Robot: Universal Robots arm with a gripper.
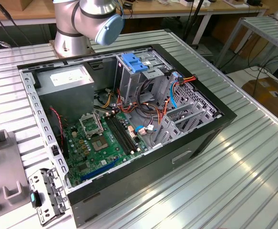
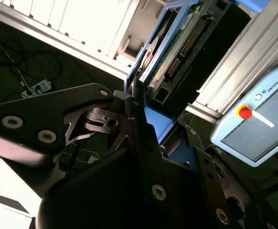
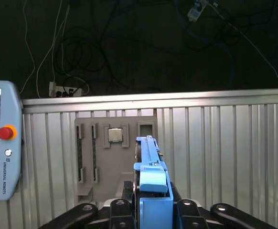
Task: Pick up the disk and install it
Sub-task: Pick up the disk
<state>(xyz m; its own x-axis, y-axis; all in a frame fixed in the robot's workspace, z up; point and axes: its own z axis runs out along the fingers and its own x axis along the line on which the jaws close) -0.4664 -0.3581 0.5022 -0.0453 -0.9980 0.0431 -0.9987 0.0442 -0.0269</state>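
In both wrist views my gripper (image 3: pixel 151 212) (image 2: pixel 141 121) is shut on the disk. In the first wrist view the disk (image 3: pixel 150 155) stands edge-on, its bright blue carrier rail rising between the black fingers (image 3: pixel 121 208). The second wrist view shows the disk (image 2: pixel 179 50) from its underside, with a green circuit board and a row of connector pins inside the blue frame. The disk hangs above the ribbed metal table (image 3: pixel 225 143), over a grey holder plate (image 3: pixel 98 162).
The open computer case (image 1: pixel 210 129) lies on the table, with a motherboard (image 1: pixel 101 138) and a tall metal drive cage topped by a blue bracket (image 1: pixel 133 63). The arm's base (image 1: pixel 72 33) stands behind it. A teach pendant (image 3: pixel 0 143) (image 2: pixel 258 114) lies beside the holder plate, which carries a processor chip (image 3: pixel 115 135).
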